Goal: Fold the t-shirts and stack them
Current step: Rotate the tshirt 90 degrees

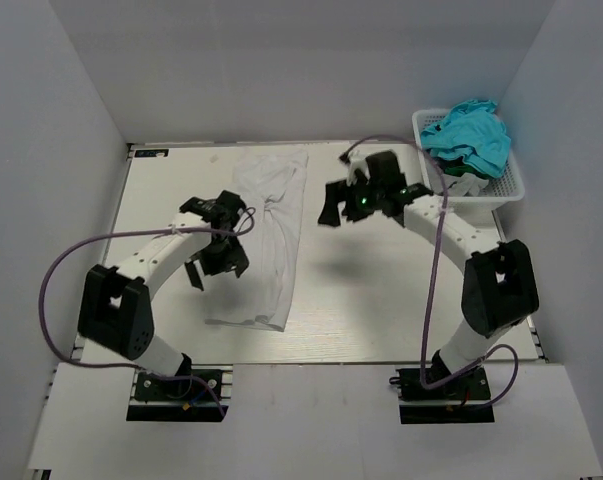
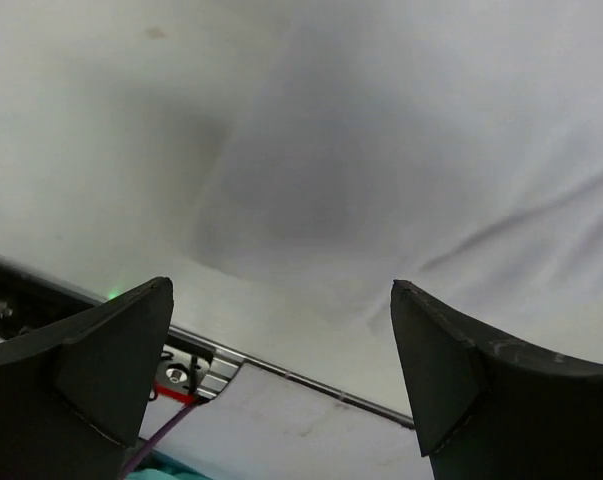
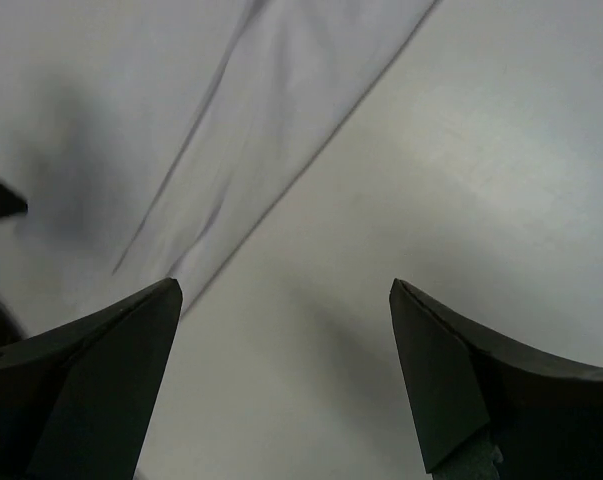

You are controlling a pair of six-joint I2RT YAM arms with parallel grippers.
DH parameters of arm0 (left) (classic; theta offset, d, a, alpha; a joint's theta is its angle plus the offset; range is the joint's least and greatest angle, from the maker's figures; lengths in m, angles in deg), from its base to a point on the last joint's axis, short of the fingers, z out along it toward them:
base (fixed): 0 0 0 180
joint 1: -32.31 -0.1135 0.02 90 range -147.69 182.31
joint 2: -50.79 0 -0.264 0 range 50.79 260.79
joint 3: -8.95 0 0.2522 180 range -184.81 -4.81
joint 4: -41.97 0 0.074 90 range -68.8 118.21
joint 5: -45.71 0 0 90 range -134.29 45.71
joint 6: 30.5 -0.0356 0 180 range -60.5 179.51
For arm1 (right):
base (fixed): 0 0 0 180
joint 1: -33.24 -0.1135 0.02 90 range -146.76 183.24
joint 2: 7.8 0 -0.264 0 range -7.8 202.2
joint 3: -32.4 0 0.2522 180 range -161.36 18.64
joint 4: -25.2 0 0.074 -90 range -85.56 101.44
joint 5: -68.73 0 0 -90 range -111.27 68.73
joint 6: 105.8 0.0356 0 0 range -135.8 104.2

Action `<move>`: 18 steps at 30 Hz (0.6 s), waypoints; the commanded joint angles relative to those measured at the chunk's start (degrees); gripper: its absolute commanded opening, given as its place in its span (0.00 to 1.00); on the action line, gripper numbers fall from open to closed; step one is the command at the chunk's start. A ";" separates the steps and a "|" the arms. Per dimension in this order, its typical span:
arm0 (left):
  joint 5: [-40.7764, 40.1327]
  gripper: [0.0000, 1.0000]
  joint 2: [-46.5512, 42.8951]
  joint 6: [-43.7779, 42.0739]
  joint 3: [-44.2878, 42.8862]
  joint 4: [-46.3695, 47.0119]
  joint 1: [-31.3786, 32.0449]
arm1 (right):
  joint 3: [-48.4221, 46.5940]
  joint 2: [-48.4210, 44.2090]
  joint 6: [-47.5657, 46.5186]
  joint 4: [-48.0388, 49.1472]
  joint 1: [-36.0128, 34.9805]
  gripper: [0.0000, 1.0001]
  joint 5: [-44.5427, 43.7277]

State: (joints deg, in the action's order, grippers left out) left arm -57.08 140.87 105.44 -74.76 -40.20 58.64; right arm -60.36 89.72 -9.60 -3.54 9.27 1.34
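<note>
Now: both grippers released beside the white shirt

From above we see the shirt point(image 1: 266, 235) lying lengthwise on the table point(image 1: 381, 300). The left gripper point(image 1: 216, 268) hangs at the shirt's left edge and the right gripper point(image 1: 337, 212) just right of it. A basket point(image 1: 501, 192) of teal shirts point(image 1: 471, 135) sits farther right.

Left wrist: jaws spread, the shirt point(image 2: 431, 150) beneath.

Right wrist: jaws spread, the shirt point(image 3: 281, 100) up-left.

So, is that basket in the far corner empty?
No, the white basket holds a heap of teal cloth that rises above its rim in the top view.
</note>
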 commanded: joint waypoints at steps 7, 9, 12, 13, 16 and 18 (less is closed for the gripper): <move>-3.02 1.00 -14.75 10.93 18.60 2.04 -10.15 | 15.02 -9.19 1.54 -7.70 -23.10 0.90 -4.50; -0.67 1.00 -18.00 10.41 21.69 4.49 -11.90 | 13.97 -6.82 -3.44 -8.48 -26.12 0.90 -7.74; 5.49 1.00 -21.16 9.79 28.28 11.87 -13.40 | 14.31 -4.71 -11.36 -6.48 -36.82 0.90 -16.51; 6.81 1.00 -21.18 9.01 30.73 13.54 -14.36 | 16.05 -4.44 -16.17 -3.33 -38.42 0.90 -20.29; 11.12 1.00 -21.79 7.60 33.29 19.43 -15.77 | 19.15 -1.98 -20.96 2.93 -43.00 0.90 -25.32; 15.33 1.00 -22.40 7.59 35.30 23.12 -15.78 | 18.27 0.20 -21.48 3.29 -44.23 0.90 -24.55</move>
State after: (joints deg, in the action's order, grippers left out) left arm -48.93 120.39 113.72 -41.28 -26.43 43.52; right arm -42.28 87.49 -24.46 -5.23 -34.29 -16.97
